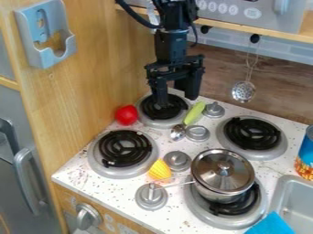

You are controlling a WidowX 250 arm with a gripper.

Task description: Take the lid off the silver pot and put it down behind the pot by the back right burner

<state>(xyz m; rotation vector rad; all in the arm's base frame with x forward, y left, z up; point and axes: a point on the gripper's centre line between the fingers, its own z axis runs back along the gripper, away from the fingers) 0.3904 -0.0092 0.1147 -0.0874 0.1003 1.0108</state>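
- Red rounded toy (126, 115) on the surface (83, 177), near the rear left burner (161, 123); exact type unclear.
- Yellow ridged toy (159, 170).
- Black pincer (176, 91) above that burner, open, gripping nothing.
- Slim green toy (194, 113), nearby.
- Steel saucepan (223, 176) on another burner (200, 214), apparently for stability; lid (223, 165) hides its inside.
- Skimmer (243, 91), hanging, probably for storage.
- Blue cloth (270, 225), cut off below.

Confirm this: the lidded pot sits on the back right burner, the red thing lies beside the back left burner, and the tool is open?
Wrong burner: the camera view shows the lidded pot on the front right burner. The red thing does lie beside the back left burner, and the tool is open.
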